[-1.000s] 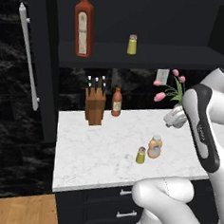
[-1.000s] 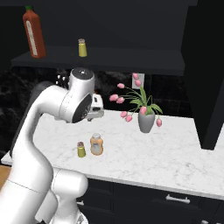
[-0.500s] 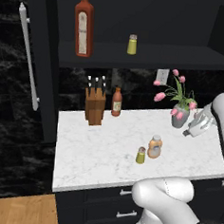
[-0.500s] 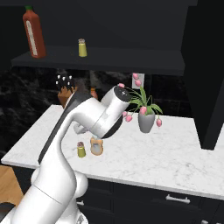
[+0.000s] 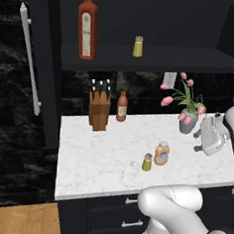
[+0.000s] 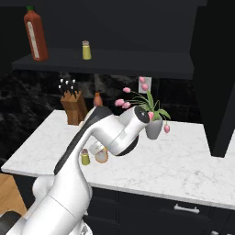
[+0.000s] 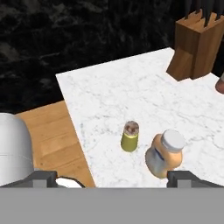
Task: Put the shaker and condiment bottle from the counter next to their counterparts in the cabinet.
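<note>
White marbled bench [image 5: 101, 157] with a long front edge and plenty of bare top to the left and front of the two small items. Wooden knife block [image 5: 98, 110] and slim red-brown bottle [image 5: 122, 106] at the back near the black wall; grey pot of pink tulips [image 5: 188, 114] toward the right. Wooden floor [image 7: 57, 135] past the bench's left end in the hand view.

Tiny yellow-green shaker with a dark cap [image 5: 147, 162] upright near the front edge, just beside the squat peach-orange condiment bottle with a pale cap [image 5: 161, 153] — apart or touching, cannot tell. Same pair in the hand view: shaker [image 7: 130, 136] left, bottle [image 7: 166, 153] right, both upright.

Above, inside the black wall cabinet [image 5: 44, 58] with its long white bar handle [image 5: 29, 57], a dark shelf carrying the tall red green-capped sauce bottle [image 5: 87, 27] and, well apart to its right, the tiny yellow tan-capped shaker [image 5: 138, 46].

Claw [image 5: 210, 139] over the right part of the bench beside the flower pot, well right of the pair and off the surface; fingertips [image 7: 43, 178] spread wide at the bottom of the hand view, nothing between them, shaker and bottle ahead, between the tips.

Compared with half a second back: claw lower and facing the pair — arm swung further across the bench; shaker and bottle unmoved.
</note>
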### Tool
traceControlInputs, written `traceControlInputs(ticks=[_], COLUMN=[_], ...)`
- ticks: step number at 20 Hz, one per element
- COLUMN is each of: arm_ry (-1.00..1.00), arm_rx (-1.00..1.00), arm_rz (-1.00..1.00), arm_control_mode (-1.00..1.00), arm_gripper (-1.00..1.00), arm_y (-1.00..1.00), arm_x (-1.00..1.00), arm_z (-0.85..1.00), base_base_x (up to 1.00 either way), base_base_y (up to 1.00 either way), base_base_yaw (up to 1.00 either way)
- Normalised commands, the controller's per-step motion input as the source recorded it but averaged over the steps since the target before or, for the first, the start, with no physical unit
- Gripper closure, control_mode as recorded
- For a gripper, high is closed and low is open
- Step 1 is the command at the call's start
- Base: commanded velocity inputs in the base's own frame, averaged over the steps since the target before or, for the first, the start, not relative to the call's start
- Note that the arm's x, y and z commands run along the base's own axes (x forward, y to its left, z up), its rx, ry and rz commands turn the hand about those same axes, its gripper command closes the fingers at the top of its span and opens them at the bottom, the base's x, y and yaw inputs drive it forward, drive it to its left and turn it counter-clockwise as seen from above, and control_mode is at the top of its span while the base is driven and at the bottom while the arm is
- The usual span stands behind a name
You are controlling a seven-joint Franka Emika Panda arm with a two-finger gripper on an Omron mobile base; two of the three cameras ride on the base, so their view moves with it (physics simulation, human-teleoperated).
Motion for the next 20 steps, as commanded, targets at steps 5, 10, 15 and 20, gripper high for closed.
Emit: traceControlInputs(ticks=[5,10,15,20], arm_ry=[-0.03,0.0,0.0,0.0], arm_rx=[0.01,0.09,0.03,0.13], arm_rz=[0.11,0.09,0.01,0.0], arm_control_mode=[-1.0,-1.0,-1.0,-1.0], arm_gripper=[-1.0,-1.0,-1.0,-1.0], arm_y=[0.07,0.0,0.0,-0.11], arm_x=[0.02,0.21,0.24,0.33], arm_z=[-0.3,-0.33,-0.36,-0.11], base_base_x=[0.0,0.0,0.0,0.0], base_base_y=[0.0,0.0,0.0,0.0], base_base_yaw=[0.0,0.0,0.0,0.0])
